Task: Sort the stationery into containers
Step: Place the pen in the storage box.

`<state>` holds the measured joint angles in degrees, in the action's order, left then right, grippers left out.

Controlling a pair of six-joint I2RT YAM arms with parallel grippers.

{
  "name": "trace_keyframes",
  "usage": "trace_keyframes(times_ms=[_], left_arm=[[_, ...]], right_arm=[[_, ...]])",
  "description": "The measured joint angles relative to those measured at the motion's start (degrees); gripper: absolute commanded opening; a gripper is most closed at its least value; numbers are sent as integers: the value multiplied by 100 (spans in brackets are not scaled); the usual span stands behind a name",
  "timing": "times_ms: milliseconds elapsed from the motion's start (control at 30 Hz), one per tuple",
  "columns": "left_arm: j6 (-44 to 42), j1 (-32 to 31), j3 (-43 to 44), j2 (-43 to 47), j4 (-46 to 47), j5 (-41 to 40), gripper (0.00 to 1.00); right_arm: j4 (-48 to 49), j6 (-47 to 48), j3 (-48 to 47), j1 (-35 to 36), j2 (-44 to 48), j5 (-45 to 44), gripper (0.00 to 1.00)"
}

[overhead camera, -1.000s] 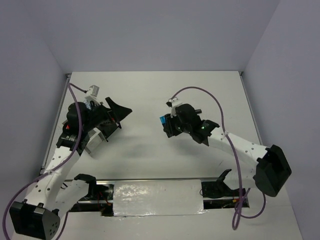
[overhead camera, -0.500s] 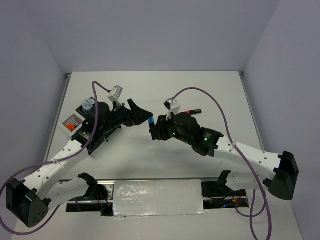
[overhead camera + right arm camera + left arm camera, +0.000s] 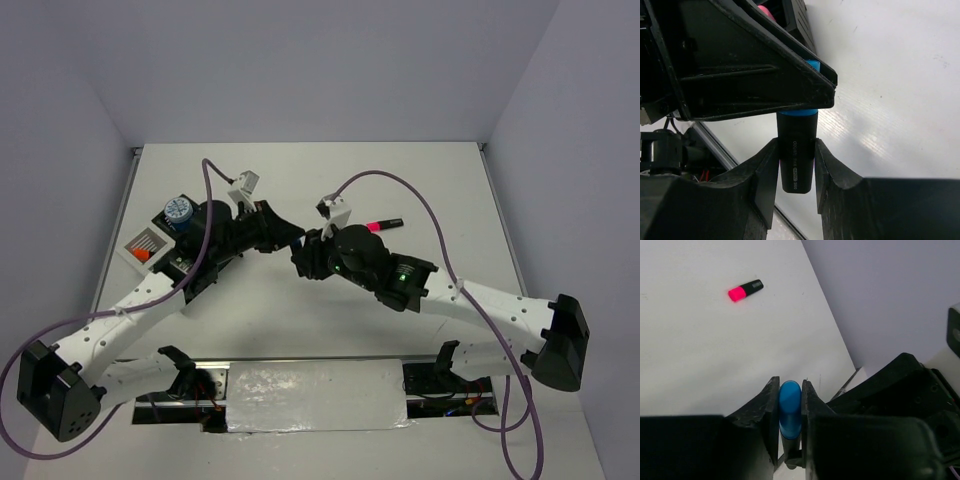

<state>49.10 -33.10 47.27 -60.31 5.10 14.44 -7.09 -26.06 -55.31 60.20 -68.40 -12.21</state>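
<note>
Whereas a second ago the left pincer [image 3: 790, 390] stood spread wide over by the organizer [image 3: 146, 246], it is now pressed together on the blue cap of the blue-capped marker [image 3: 790, 407] above mid-desk. The right pincer [image 3: 796, 150] pinches the same marker lower down, on its black barrel, as it did before. Both arms thus hold one item, which appears to hang clear of the desk [image 3: 430, 180].

Judged from this, a hand-over is half done. The right pincer must let go before the left arm can carry the marker to a container.

Left of the meeting point lies the organizer, partly under the left arm, with a blue-white roll [image 3: 178, 211] at its far end. Whether the roll sits in a compartment cannot be told. Farther back and to the right, a pink-capped marker [image 3: 381, 224] lies on the desk, unsorted and well apart from the organizer.

Bare desk lies open to the right of the two pincers and beyond them. The desk's left edge runs just beside the organizer, and walls close the left, far and right sides, so the way back to the left looks the tighter one.
</note>
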Motion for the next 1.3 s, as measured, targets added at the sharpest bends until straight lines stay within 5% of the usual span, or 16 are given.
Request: trace_keyframes(times_ms=[67,100,233,333,533,633,767,1100,1200,1300], left_arm=[[-129,0,151,-48,-155,-50,0],[-249,-2,282,-70,-330,-103,0],[-809,-39,1001,-79,-1233,-949,0],[-1158,125,1515,31,-1904,-2411,0],[-1300,1757,1257,699,-2605,-5486,0],[-1268,2708,863,857,-2583,-6343,0],[-1266,3366,614,601,-2253,-6942,0],[-1353,3484,-114,-57,-1047,-7573,7],[-1436,3626,-304,-177,-804,-7565,25],[-1436,3683,-304,-306,-686,-7547,74]], right_arm=[[28,72,-31,-2,-11,-4,49],[83,129,-31,-4,-11,7,99],[199,254,0,-28,37,-26,100],[175,232,297,-177,315,-330,100],[96,212,1084,-627,1182,-699,100],[74,254,1296,-675,1443,-678,100],[101,310,1423,-680,1563,-520,100],[131,367,1823,-680,1764,-181,100],[131,407,1823,-680,1808,-140,100],[131,435,1823,-680,1871,-96,100]])
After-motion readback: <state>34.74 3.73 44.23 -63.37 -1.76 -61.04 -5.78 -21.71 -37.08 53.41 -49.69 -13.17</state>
